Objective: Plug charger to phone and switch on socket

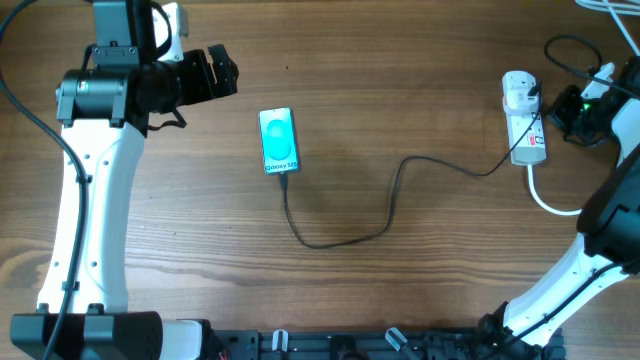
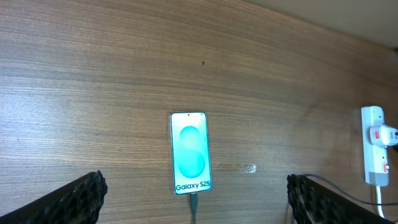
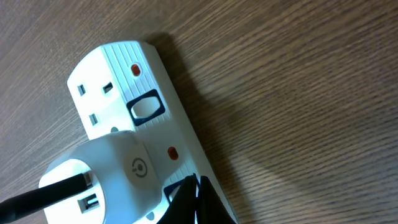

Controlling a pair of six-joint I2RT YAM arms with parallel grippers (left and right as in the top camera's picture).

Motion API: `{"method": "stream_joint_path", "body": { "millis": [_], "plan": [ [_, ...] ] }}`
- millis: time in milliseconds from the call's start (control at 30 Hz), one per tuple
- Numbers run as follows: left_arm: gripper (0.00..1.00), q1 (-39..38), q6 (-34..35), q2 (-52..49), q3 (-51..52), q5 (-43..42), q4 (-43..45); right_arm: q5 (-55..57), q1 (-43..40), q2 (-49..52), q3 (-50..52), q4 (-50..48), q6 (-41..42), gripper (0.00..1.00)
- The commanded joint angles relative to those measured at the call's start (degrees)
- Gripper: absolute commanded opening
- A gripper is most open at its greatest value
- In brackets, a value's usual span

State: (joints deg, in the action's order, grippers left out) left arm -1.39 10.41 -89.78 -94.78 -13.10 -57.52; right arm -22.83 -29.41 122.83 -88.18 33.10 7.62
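Note:
The phone (image 1: 278, 140) lies face up mid-table with its teal screen lit; it also shows in the left wrist view (image 2: 189, 152). The thin black charger cable (image 1: 340, 238) is plugged into the phone's lower end (image 2: 193, 202) and loops right to the white socket strip (image 1: 525, 120). My left gripper (image 1: 228, 72) is open and empty, above and left of the phone, with its fingers (image 2: 196, 182) spread wide. My right gripper (image 3: 194, 185) is shut, and its tips are just short of the strip (image 3: 124, 68), near the switch beside the white adapter (image 3: 106, 174).
The strip's thick white cord (image 1: 548, 205) curves right and under the right forearm. A second rocker switch (image 3: 146, 107) and red markers (image 3: 135, 70) sit on the strip's free outlet. Black cables (image 1: 570, 45) lie at the far right edge.

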Motion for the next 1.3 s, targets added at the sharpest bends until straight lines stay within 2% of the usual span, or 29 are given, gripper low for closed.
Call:
{"method": "stream_joint_path", "body": {
  "millis": [0, 367, 433, 667, 1100, 1267],
  "plan": [
    [1.00, 0.0, 0.5, 0.0, -0.1, 0.6, -0.1, 0.3, 1.3, 1.5, 0.6, -0.3, -1.1, 0.05],
    [1.00, 0.0, 0.5, 0.0, -0.1, 0.6, -0.1, 1.3, 2.6, 1.5, 0.6, 0.2, -1.3, 0.04],
    [1.00, 0.0, 0.5, 0.0, -0.1, 0.6, -0.1, 3.7, 2.6, 1.5, 0.6, 0.5, 0.7, 0.05],
    [1.00, 0.0, 0.5, 0.0, -0.1, 0.6, -0.1, 4.6, 2.6, 1.5, 3.8, -2.0, 1.3, 0.04],
    [1.00, 0.0, 0.5, 0.0, -0.1, 0.6, -0.1, 1.6, 2.6, 1.5, 4.6, -2.0, -0.3, 0.04],
    [1.00, 0.0, 0.5, 0.0, -0.1, 0.6, -0.1, -1.2, 3.8, 1.5, 4.6, -2.0, -3.4, 0.04]
  ]
}}
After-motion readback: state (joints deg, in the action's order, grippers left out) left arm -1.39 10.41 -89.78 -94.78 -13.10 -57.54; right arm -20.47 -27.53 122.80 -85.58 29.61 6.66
